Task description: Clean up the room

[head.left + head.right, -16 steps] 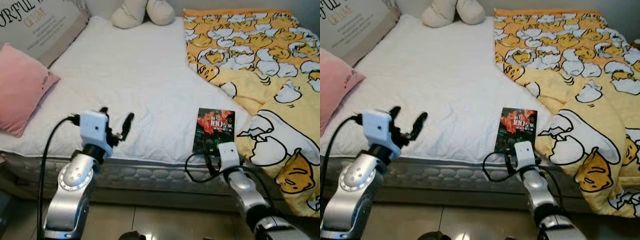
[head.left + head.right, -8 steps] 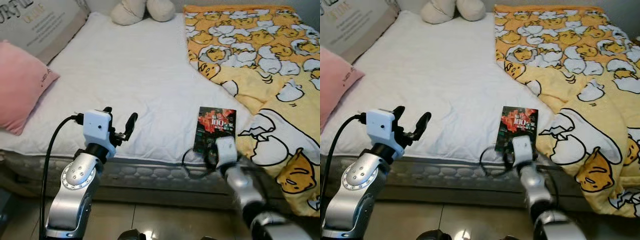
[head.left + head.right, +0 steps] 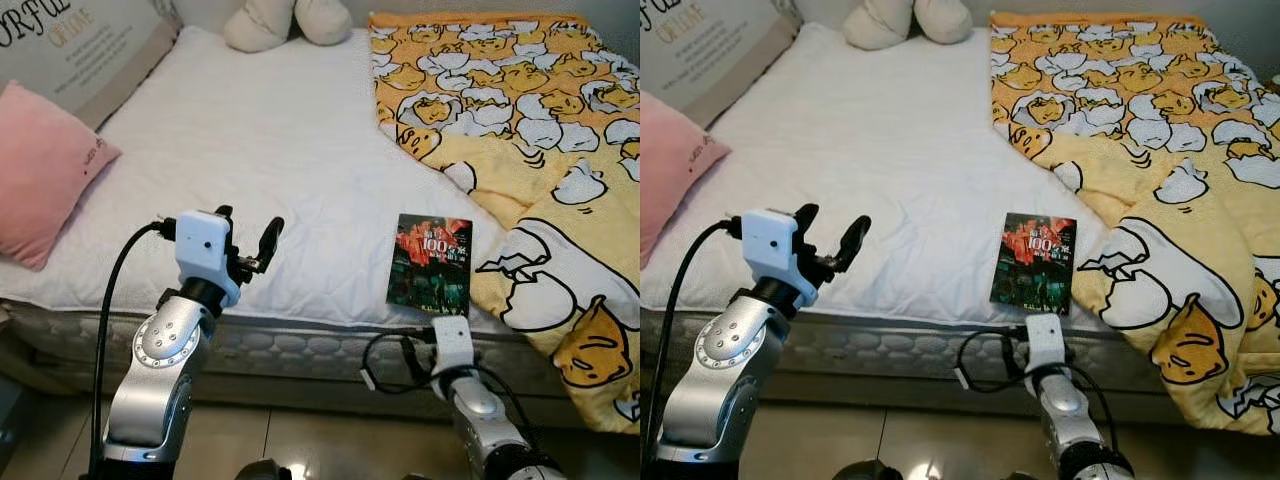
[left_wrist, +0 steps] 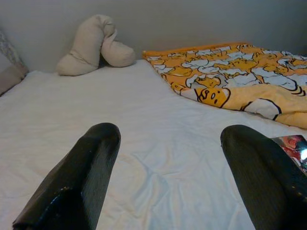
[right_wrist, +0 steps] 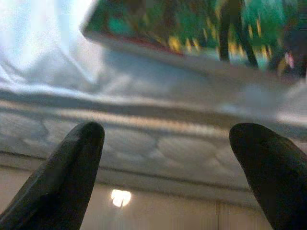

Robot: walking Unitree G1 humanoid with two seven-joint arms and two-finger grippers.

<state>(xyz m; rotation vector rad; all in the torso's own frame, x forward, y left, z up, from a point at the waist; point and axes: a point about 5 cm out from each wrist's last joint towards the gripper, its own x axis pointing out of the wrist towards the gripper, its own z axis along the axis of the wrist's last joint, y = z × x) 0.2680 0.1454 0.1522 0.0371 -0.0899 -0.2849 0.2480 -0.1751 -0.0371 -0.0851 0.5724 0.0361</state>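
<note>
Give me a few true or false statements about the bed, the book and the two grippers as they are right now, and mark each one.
1. The book lies flat on the white sheet near the bed's front edge. True.
2. The right gripper is shut on the book. False: its fingers are spread and empty, below the bed's edge, aimed at the mattress side.
3. The left gripper is open over the sheet. True.
4. The pink pillow sits on the yellow blanket. False: it lies on the opposite side of the bed, towards the robot's left.
5. A cream plush toy rests at the far end of the bed. True.
</note>
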